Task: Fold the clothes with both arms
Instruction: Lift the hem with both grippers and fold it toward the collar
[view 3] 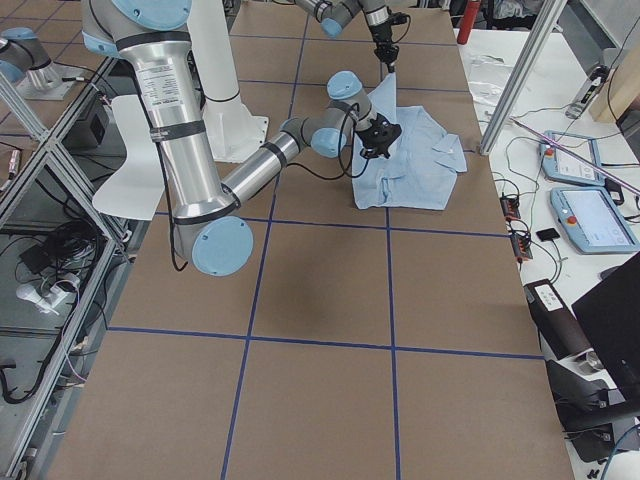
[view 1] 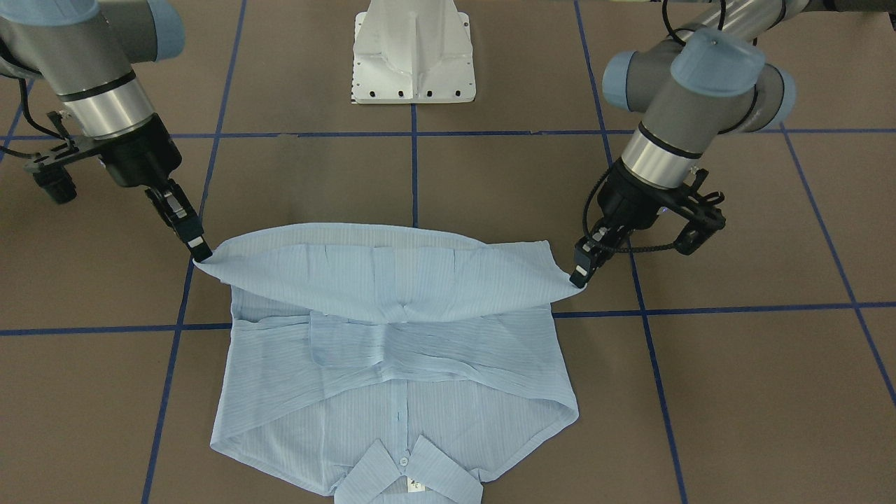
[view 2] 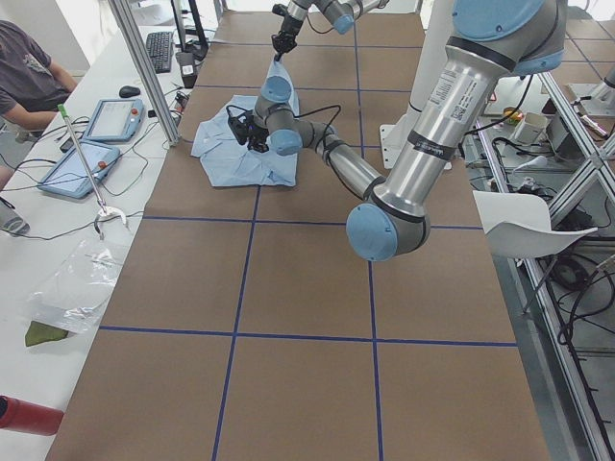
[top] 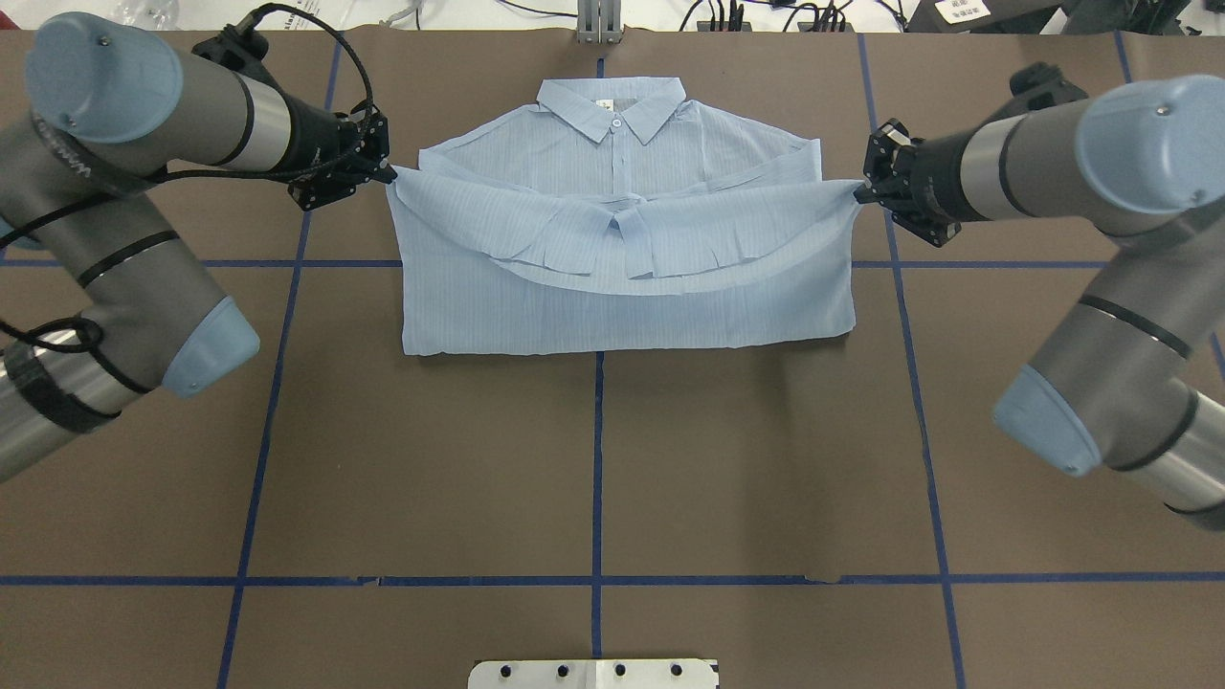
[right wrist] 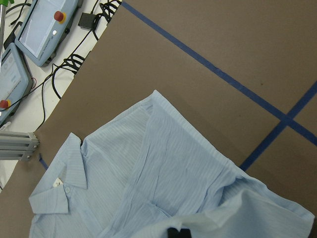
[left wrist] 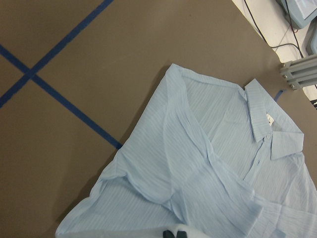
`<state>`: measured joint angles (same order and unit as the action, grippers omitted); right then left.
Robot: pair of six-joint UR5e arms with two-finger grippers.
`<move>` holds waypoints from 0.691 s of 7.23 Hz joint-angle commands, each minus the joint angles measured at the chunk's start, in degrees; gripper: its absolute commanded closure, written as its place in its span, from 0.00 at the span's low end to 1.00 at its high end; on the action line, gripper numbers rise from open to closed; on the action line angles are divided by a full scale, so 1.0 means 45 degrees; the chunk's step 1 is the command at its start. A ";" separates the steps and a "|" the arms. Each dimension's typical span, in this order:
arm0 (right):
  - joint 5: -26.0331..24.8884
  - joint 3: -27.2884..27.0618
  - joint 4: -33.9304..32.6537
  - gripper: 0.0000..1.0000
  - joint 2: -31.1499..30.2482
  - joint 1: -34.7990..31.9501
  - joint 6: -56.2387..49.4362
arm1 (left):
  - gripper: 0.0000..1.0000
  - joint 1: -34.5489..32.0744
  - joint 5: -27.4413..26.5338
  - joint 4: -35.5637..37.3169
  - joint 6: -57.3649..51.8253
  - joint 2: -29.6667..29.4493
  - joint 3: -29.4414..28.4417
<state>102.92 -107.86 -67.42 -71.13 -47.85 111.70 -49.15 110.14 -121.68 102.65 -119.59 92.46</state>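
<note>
Pale-blue striped button-up shirt [top: 622, 316] lies on brown tabletop [top: 593, 459]; we see left fingers [view 1: 580, 268] & right fingers [view 1: 197, 245] each clamped on a raised hem corner.

Collar [view 1: 371, 472] of shirt [view 1: 392, 364] cut off by lower edge in front-facing view, neck tag [top: 605, 105] print too small to read, left gripper [left wrist: 173, 234] and right gripper [right wrist: 174, 232] almost wholly below wrist views' edges, only dark tips seen

Open table [top: 593, 459] spreads between the shirt [top: 622, 306] and white pedestal [top: 593, 675].
</note>
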 commanded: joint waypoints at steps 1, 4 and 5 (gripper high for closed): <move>-0.0001 0.2279 0.0060 1.00 0.1524 -0.0264 -0.0776 | 1.00 -0.0153 -0.0081 -0.1742 -0.0077 -0.0979 -0.2685; -0.0137 0.4953 0.0100 1.00 0.2969 -0.0557 -0.1539 | 1.00 -0.0172 -0.0914 -0.3506 -0.0077 -0.2343 -0.5810; -0.0195 0.5853 0.0370 1.00 0.3478 -0.0597 -0.1541 | 1.00 -0.0172 -0.0998 -0.3624 -0.0096 -0.2583 -0.6285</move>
<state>102.32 -86.49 -66.64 -58.33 -50.20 105.23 -49.90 106.87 -136.80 102.28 -129.29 67.84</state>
